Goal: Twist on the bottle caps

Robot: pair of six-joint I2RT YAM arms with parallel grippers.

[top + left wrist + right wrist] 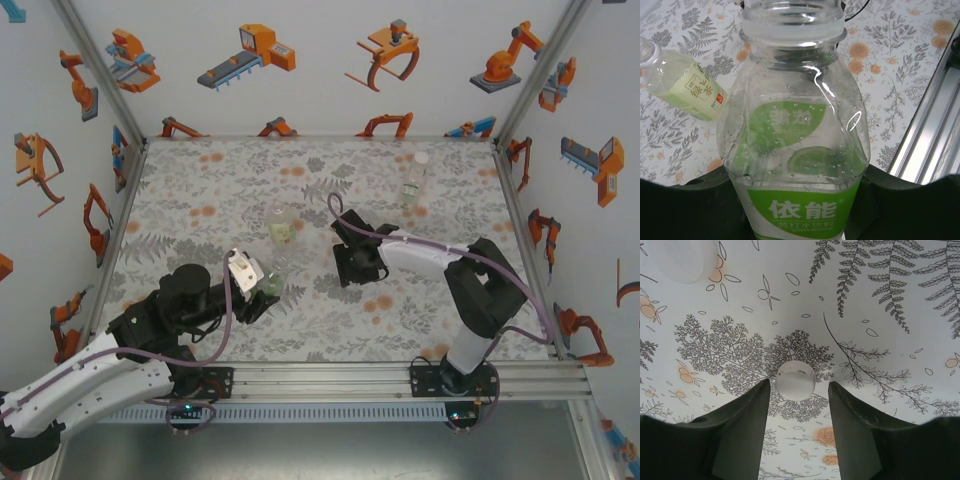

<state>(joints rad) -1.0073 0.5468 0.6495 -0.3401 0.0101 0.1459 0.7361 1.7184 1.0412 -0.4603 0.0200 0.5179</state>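
Observation:
My left gripper [797, 215] is shut on the green-labelled bottle [795, 150], whose neck points up towards the camera; in the top view the left gripper [257, 292] holds this bottle [270, 283] left of centre. The yellowish bottle [687, 87] stands on the mat just beyond it [283, 232]. A small white bottle cap [795, 380] rests on the mat between the tips of my right gripper [799, 385], which is open, its fingers clear of the cap. In the top view the right gripper [352, 268] points down at mid-table. The colourless bottle [413, 185] stands at the back right.
A blurred round white thing [687, 260], perhaps another cap, lies on the floral mat [200, 200] beyond the right gripper. The aluminium rail [400, 375] runs along the near edge. Patterned walls [300, 60] close in the table.

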